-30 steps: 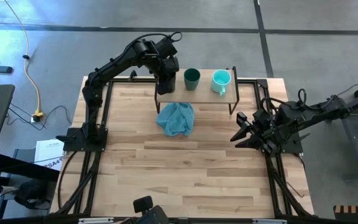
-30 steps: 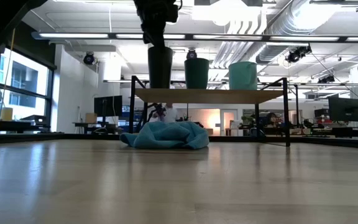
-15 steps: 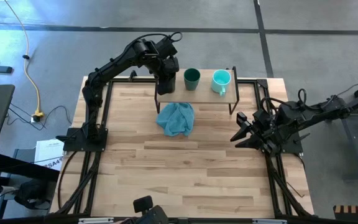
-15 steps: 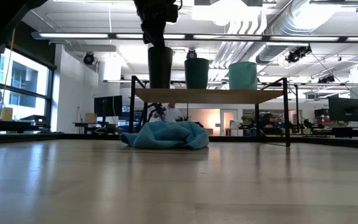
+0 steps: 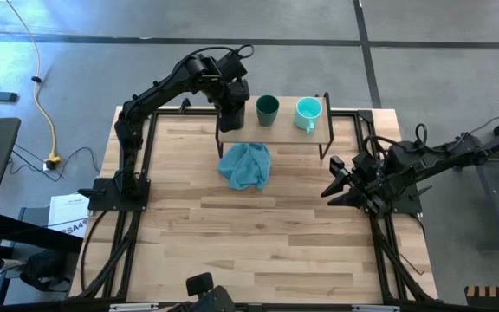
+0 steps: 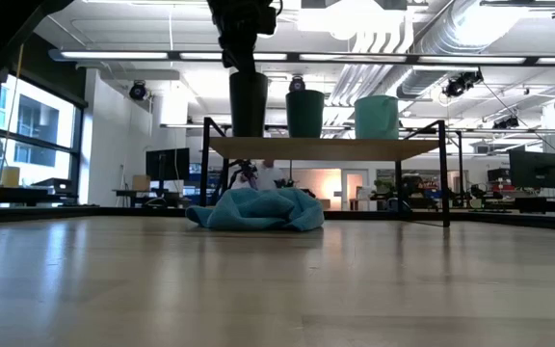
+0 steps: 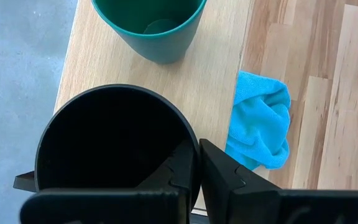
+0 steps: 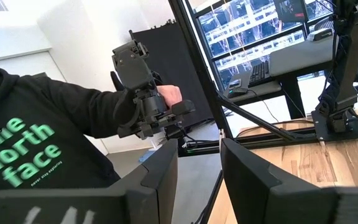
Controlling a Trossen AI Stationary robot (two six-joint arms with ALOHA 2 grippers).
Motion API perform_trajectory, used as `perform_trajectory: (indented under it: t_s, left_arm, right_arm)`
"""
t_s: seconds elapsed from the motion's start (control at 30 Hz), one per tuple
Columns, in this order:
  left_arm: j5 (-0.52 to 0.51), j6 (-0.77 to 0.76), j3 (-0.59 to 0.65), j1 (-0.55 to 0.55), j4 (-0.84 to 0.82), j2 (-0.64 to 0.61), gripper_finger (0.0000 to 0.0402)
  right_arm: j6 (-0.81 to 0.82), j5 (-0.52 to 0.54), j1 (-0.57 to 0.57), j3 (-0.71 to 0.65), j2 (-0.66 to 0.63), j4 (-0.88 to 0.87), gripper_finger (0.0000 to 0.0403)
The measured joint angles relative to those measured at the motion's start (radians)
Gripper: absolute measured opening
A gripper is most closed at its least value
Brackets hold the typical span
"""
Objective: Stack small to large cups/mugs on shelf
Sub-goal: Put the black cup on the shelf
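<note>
The shelf [image 5: 284,132] stands at the table's far edge. On its top board stand, from left to right, the black cup [image 6: 249,104], the dark teal-green cup [image 5: 268,108] and the light turquoise mug [image 5: 308,111]. My left gripper [image 7: 199,171] comes down on the black cup from above and is shut on its rim. It also shows in the low view [image 6: 242,48]. My right gripper [image 5: 334,184] is open and empty near the table's right edge, far from the shelf. My left gripper holds the black cup by its rim [image 7: 197,149], on the side toward the table's near edge. One finger [image 7: 180,171] is inside the cup and one [image 7: 222,177] outside. The fingers point down. The cup is upright, its base at the shelf's top board [image 6: 249,136].
A soft blue-teal cloth [image 5: 244,165] lies crumpled on the table just in front of the shelf. The wooden tabletop [image 5: 258,234] stretches toward the near edge. A person in a dark hoodie [image 8: 36,137] holding a device shows beyond the table in the right wrist view.
</note>
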State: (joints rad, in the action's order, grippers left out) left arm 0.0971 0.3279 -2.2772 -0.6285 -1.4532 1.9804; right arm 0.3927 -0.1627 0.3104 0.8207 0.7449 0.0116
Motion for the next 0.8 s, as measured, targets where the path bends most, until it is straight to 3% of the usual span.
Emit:
perform_trajectory:
  t_s: [0.2, 0.57, 0.8]
  left_arm:
    - [0.000, 0.000, 0.000, 0.000, 0.000, 0.000, 0.0025]
    - [-0.021, 0.004, 0.000, 0.000, 0.002, 0.000, 0.0121]
    - [-0.031, 0.004, 0.000, 0.000, 0.004, 0.000, 0.0135]
  right_arm:
    - [0.000, 0.000, 0.000, 0.000, 0.000, 0.000, 0.0112]
    - [0.000, 0.000, 0.000, 0.000, 0.000, 0.000, 0.0112]
    - [0.000, 0.000, 0.000, 0.000, 0.000, 0.000, 0.0112]
